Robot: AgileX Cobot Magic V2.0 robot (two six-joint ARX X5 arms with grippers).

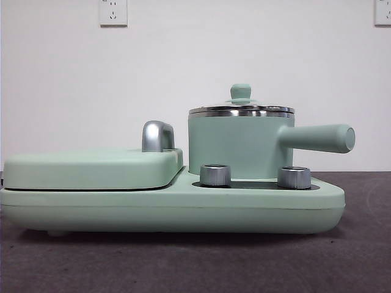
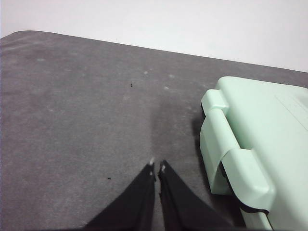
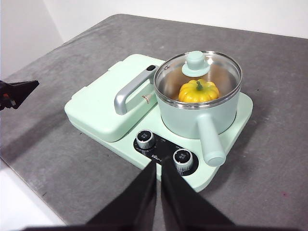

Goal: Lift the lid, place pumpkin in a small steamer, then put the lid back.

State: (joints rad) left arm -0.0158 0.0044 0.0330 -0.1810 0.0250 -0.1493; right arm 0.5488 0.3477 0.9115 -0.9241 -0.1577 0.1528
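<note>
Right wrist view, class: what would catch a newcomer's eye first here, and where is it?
The yellow-orange pumpkin stands out most, sitting inside the mint-green pot under the glass lid, which is on. The pot stands on the right part of a mint-green cooker, behind two silver dials, its long handle sticking out sideways. Both claws, left claw and right claw, are shut and hold nothing, away from the pot.
</note>
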